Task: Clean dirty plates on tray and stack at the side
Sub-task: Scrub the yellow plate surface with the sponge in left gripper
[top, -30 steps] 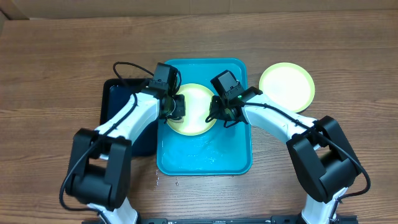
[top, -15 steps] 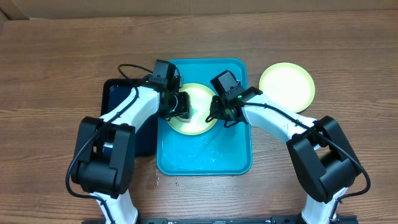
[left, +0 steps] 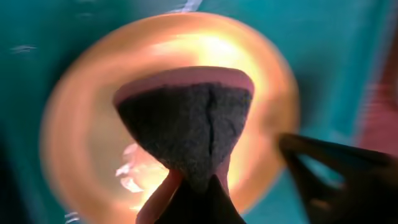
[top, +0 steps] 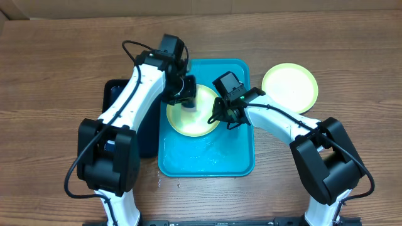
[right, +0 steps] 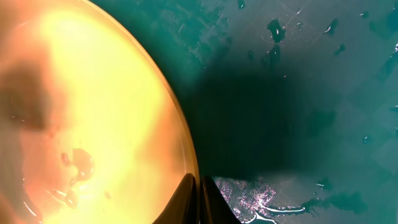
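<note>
Scrubbing step: left gripper (top: 186, 99) clamps sponge (left: 186, 130) over plate (top: 200, 122) in tray (top: 207, 162). Right gripper (top: 221, 117) pinches its right rim. Next: finish wiping, then stack it right.

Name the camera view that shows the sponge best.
Left wrist: the sponge is mid-frame, its dark scouring face and pink layer clear. Overhead shows only a dark bit under the left gripper. Right wrist shows nothing clear of it.

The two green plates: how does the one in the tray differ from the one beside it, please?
The tray plate lies in the tray, the side plate on the table. The tray plate is wet, pinched by the right gripper, sponge over it; the side plate is untouched. Both are round.
</note>
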You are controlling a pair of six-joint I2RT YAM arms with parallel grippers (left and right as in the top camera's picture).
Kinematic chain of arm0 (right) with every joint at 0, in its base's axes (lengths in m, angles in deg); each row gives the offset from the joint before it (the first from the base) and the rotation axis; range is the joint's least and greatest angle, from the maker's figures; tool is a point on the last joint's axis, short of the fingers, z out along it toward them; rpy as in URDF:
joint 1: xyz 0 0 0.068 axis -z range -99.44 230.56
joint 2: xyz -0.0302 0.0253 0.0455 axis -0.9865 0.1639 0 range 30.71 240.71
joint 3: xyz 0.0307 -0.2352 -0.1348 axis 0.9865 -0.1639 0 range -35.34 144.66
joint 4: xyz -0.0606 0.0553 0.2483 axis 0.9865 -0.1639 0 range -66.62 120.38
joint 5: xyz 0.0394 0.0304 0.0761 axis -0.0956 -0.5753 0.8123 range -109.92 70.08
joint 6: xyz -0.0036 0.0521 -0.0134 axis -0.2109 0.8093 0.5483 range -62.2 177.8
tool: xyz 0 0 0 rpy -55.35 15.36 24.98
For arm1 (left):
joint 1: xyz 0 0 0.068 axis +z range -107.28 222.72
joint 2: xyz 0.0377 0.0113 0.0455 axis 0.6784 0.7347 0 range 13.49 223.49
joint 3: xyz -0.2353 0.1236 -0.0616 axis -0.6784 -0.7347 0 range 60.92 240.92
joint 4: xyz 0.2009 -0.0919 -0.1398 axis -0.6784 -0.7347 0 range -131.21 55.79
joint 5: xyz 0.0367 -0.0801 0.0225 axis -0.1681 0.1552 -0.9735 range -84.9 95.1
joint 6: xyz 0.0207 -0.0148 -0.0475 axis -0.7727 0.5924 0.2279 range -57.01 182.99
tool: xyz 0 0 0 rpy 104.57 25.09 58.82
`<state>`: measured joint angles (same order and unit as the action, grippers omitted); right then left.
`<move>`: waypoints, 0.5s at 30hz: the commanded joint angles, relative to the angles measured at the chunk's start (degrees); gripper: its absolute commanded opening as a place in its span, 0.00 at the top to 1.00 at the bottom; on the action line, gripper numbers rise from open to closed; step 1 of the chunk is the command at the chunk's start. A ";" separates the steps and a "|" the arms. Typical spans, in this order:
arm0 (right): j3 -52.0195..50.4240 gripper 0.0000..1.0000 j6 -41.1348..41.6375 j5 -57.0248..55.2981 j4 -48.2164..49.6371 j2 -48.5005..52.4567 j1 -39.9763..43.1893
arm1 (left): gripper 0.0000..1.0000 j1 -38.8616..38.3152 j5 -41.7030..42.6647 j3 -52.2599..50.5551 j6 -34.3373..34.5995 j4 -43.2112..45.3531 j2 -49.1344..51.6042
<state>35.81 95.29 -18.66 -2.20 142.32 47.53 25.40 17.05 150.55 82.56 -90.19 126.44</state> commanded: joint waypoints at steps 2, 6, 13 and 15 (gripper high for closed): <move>-0.72 0.96 0.02 -0.13 -0.50 -0.31 -0.39 | 0.96 -1.57 -13.81 -6.34 0.20 4.33 0.20; -0.72 0.96 0.02 -0.13 -0.52 -0.31 -0.39 | 0.96 -1.55 -13.77 -12.55 2.36 10.45 0.22; -0.72 0.96 0.04 -0.13 -0.48 -0.31 -0.39 | 0.96 -1.44 3.80 -17.94 0.70 16.74 0.22; -0.72 0.96 0.04 -0.13 -0.46 -0.31 -0.39 | 0.96 -1.46 12.35 -17.94 -0.98 18.56 0.22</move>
<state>35.81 95.29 -18.66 -2.29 142.32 47.53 24.59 11.65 134.35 83.85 -73.43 125.89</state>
